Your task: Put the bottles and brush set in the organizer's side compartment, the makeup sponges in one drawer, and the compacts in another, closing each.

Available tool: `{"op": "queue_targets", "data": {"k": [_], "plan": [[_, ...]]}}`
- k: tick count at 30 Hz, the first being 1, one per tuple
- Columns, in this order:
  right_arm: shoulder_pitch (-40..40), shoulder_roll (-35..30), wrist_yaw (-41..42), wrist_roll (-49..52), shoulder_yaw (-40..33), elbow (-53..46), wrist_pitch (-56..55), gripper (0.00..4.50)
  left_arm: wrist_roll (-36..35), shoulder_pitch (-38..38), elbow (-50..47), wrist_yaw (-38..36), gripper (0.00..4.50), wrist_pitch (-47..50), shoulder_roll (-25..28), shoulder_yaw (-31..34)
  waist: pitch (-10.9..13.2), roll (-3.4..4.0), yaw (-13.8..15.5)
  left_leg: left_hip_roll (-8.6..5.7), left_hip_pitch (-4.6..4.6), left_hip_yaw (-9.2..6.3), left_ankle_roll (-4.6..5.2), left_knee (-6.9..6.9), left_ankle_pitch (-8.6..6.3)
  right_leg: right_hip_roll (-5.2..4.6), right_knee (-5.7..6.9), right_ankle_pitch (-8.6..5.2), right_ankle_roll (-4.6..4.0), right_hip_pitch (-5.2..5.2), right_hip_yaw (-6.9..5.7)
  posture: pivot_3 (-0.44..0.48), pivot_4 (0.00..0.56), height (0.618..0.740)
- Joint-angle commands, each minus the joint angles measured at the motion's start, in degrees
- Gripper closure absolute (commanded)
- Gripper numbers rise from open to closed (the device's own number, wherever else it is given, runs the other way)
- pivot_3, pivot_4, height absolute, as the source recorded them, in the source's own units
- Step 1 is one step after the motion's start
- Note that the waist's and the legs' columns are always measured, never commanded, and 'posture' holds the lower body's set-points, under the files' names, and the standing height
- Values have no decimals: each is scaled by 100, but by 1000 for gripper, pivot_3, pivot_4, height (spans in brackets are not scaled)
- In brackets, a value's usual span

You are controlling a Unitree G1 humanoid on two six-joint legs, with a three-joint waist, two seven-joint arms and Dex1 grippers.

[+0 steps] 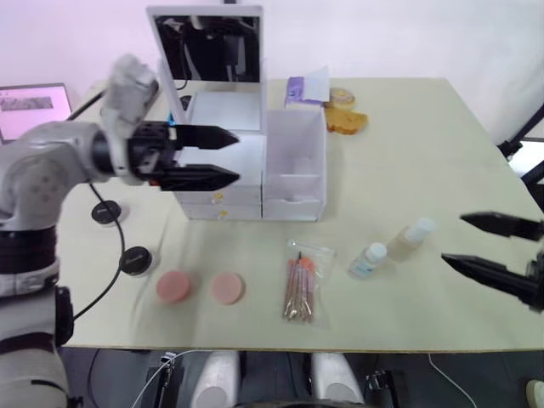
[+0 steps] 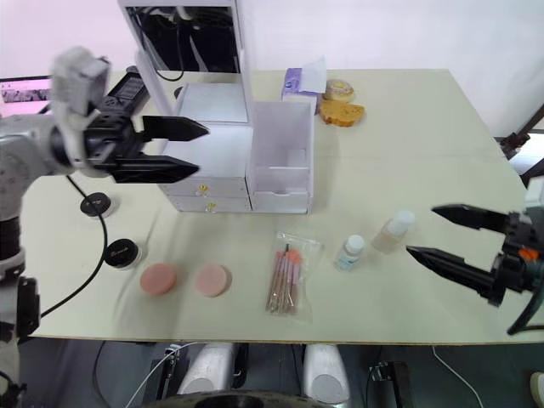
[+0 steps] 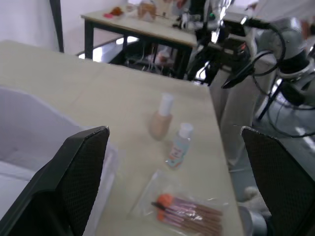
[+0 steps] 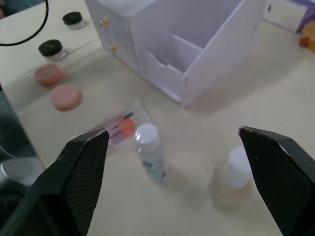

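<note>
A: Table [image 1: 442, 170] first — what's sitting on it?

B: Organizer [image 1: 246, 161] w/ mirror lid up is standing toward the back, both drawers looking shut, side bin [image 1: 295, 166] looking empty. Most of the rest is lying loose in front of it.

A: So nothing's done yet?

B: Judging by the layout, no. Brush set [image 1: 302, 285] is lying flat in front of the bin. Taller bottle [image 1: 411, 237] and short one [image 1: 368, 259] are standing just beside each other, to the right of the brushes. Two sponges [image 1: 173, 286] [image 1: 227, 288] are sitting side by side near the front edge, left of the brushes. Two compacts [image 1: 135, 259] [image 1: 106, 212] are waiting further left, apart from each other.

A: Grippers?

B: Left gripper [image 1: 223, 156] is hovering in front of the drawers, fingers spread, holding nothing. Right gripper [image 2: 438, 231] is hanging released too, near the bottles, not touching them.

A: Remaining?

B: All of it, imo: bottles + brushes into the bin, sponges in one drawer, compacts in the other, each drawer closed.
</note>
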Motion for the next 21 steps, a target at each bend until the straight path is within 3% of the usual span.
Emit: {"op": "queue_targets", "data": {"k": [1, 6, 10, 15, 21], "plan": [[786, 713, -255, 82, -693, -687, -222, 44, 290, -731, -78, -106, 0, -207, -321, -414, 2, -2, 64, 0, -8, -8, 0, 5, 0, 0, -2, -4, 4, 3, -8, 0, 150, 740], [1659, 1442, -499, -19, -1134, -1028, -957, 44, 691, -1103, 108, -368, 0, -442, -590, -820, 1, -1, 16, -5, -17, 6, 0, 3, -1, -11, -30, -3, 4, 3, -3, 0, 150, 740], [2054, 1657, -733, 55, -1116, -1105, -1370, 44, 818, -1158, 220, -508, 0, -540, -679, -885, 2, -2, -59, -1, -7, 4, 1, -8, -1, -9, -22, -12, -9, 2, -3, 0, 150, 740], [1965, 1634, -1561, -502, -34, -1275, -1659, 44, 905, -969, 114, -636, 0, -658, -642, -810, 4, -5, -43, 1, -8, 5, 1, -3, -1, -10, -23, -14, -16, 2, -3, 0, 150, 740], [1034, 1477, -2140, -1151, 1291, -778, -2243, 44, 996, -541, -149, -358, 0, -595, -389, -601, 6, -3, -41, -2, -13, 6, 1, -2, -1, -15, -29, -10, -22, 0, -3, 0, 150, 740]]}}
